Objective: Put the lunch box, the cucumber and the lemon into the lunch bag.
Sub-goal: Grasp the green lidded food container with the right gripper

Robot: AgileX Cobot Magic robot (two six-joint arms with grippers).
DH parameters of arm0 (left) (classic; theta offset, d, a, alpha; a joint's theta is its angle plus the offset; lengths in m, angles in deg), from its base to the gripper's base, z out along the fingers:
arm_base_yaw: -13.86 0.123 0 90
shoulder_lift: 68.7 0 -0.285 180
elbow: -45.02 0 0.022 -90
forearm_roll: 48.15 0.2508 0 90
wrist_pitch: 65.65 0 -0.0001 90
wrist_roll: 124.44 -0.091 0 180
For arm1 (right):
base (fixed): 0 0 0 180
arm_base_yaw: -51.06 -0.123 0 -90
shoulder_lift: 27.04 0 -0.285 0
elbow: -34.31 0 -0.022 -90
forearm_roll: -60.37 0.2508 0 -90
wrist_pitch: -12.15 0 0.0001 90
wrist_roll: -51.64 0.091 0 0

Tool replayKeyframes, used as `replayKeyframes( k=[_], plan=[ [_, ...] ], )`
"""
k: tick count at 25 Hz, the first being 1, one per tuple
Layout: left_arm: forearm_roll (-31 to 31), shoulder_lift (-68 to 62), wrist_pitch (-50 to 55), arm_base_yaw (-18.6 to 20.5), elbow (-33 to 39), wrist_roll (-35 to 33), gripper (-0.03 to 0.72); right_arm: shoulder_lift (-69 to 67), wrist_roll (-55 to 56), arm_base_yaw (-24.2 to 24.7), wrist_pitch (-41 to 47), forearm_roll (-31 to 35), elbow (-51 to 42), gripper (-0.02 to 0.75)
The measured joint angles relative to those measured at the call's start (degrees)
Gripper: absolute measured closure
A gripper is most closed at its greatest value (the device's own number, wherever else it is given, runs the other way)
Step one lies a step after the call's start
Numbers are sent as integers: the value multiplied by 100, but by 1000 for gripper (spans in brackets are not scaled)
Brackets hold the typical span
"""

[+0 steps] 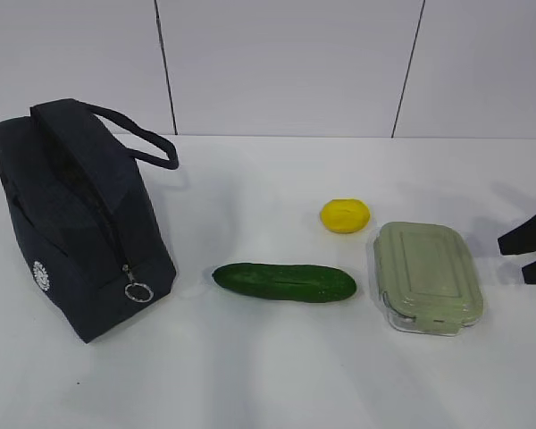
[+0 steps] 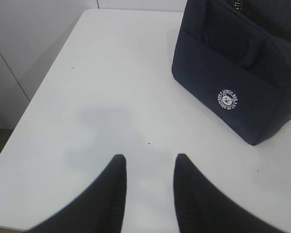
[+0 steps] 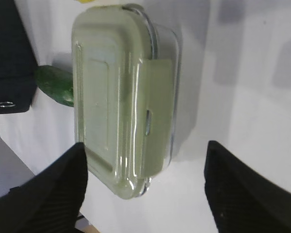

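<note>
Nothing packed yet: lunch box (image 3: 121, 97), cucumber (image 1: 284, 281) and lemon (image 1: 345, 214) lie outside the lunch bag (image 1: 71, 223); my right fingers (image 3: 145, 187) spread wide before the box, left fingers (image 2: 149, 182) narrowly parted, empty.

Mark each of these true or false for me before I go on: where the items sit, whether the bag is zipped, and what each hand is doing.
1. The lemon is inside the bag. False: it lies on the table.
2. The cucumber lies between bag and box. True.
3. The right hand is open by the box. True.
4. The left hand holds the bag. False: it is empty, above bare table.
5. The box's lid is off. False: it is on.
</note>
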Motion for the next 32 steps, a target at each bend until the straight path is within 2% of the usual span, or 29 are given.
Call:
replayKeyframes(
  k=[3,11,16,23,32],
  plan=[
    [0,0,0,0,0,0,453,-53,-247,0,-10,341,0,155],
    [0,0,0,0,0,0,453,-393,-494,-29,-23,688,6,155],
    [0,0,0,0,0,0,452,-519,-687,-113,-47,813,14,154],
    [0,0,0,0,0,0,452,-737,-903,-561,-69,978,27,154],
    [0,0,0,0,0,0,452,-853,-940,-589,-77,1111,27,153]
  ],
)
